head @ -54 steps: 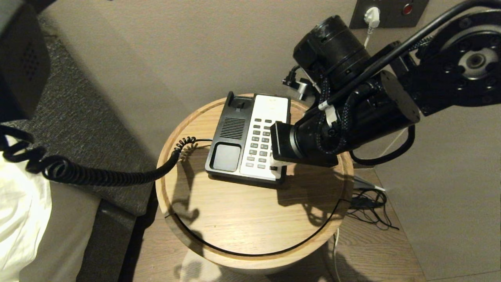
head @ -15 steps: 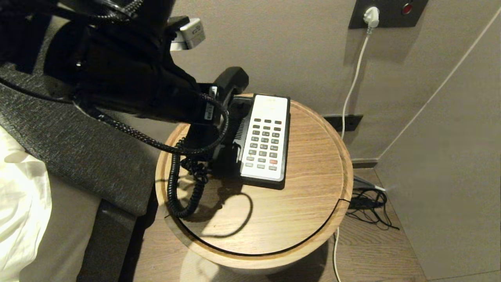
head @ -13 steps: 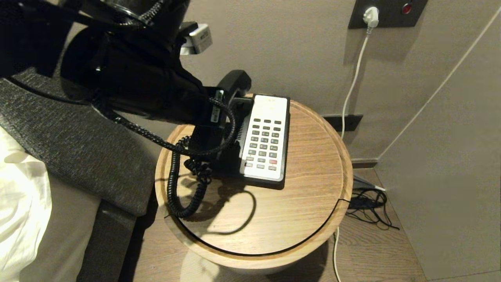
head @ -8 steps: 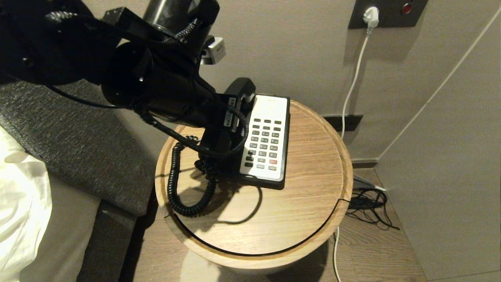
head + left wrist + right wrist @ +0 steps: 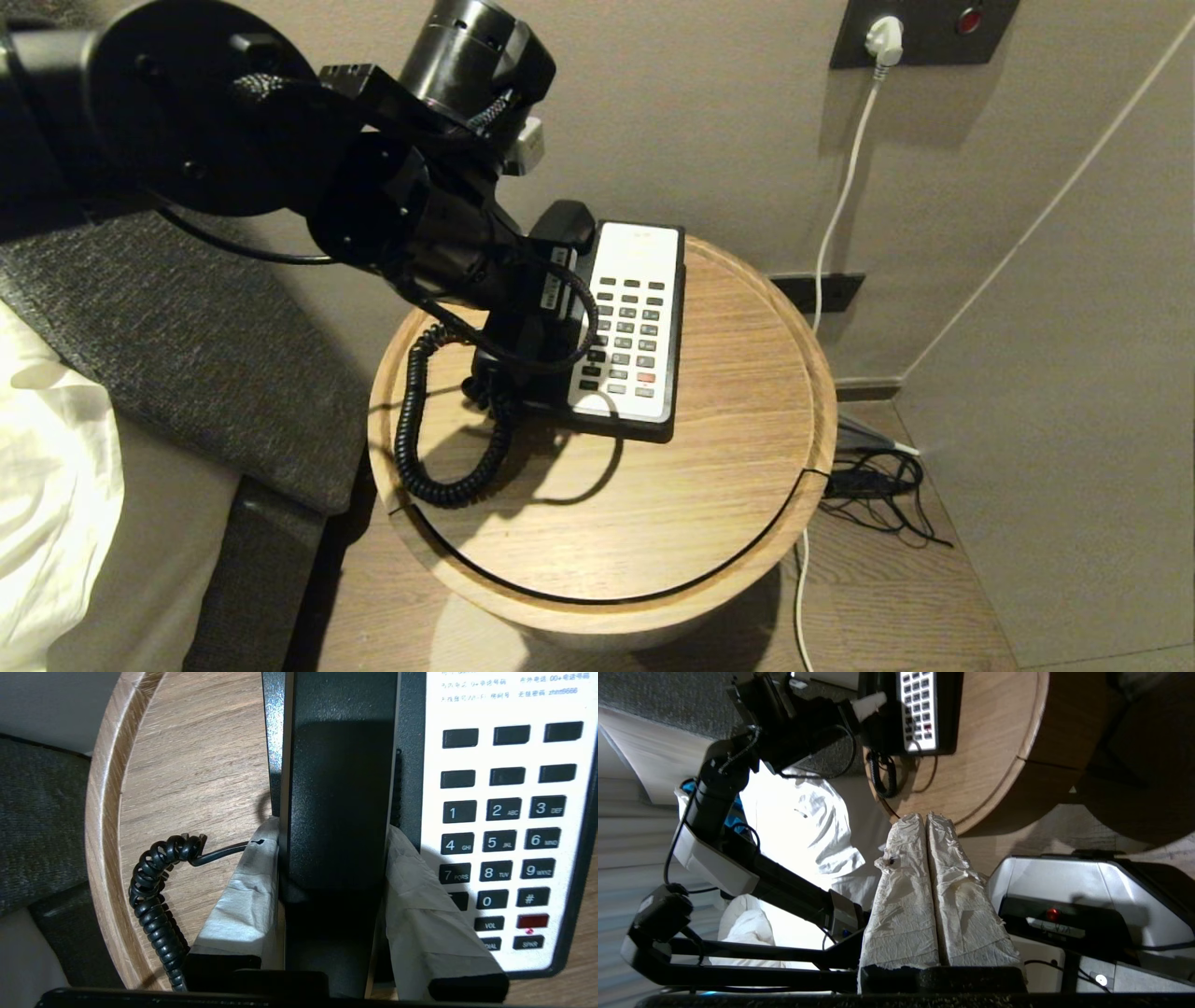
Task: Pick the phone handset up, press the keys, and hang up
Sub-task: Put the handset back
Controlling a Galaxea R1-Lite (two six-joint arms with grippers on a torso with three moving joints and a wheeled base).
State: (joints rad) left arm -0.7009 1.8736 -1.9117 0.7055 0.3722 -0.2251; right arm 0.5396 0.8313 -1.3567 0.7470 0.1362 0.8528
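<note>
My left end effector (image 5: 332,868) is clamping the phone handset (image 5: 338,802) across its width, one taped finger (image 5: 254,877) pressing each long side. The handset is lying lengthwise over the black cradle side of the phone base (image 5: 509,826), just beside the white keypad panel; I cannot tell whether it is fully seated in the cradle or sitting just above it. In the head view, only the far rounded end of the handset (image 5: 563,224) is showing past my left arm (image 5: 411,224), which is reaching in from the left and covering the cradle half of the phone base (image 5: 635,327).

The coiled cord (image 5: 415,439) is running from under my wrist, looping down across the wood and curling back near the front-left rim. In the left wrist view the cord (image 5: 156,905) is lying on the wood close to the raised edge.

The round wooden surface (image 5: 728,485) is carrying the phone at its rear-left part.

My right end effector (image 5: 927,858) is sitting well apart from the phone, out of the head view, its two taped fingers (image 5: 901,896) pressed together with nothing between them. From there the surface (image 5: 994,751) and the phone base (image 5: 920,709) are showing beyond the fingertips.

A white cable (image 5: 845,187) is hanging from a wall socket (image 5: 882,37) behind the surface. A grey upholstered edge (image 5: 187,355) and white bedding (image 5: 47,504) are lying to the left.
</note>
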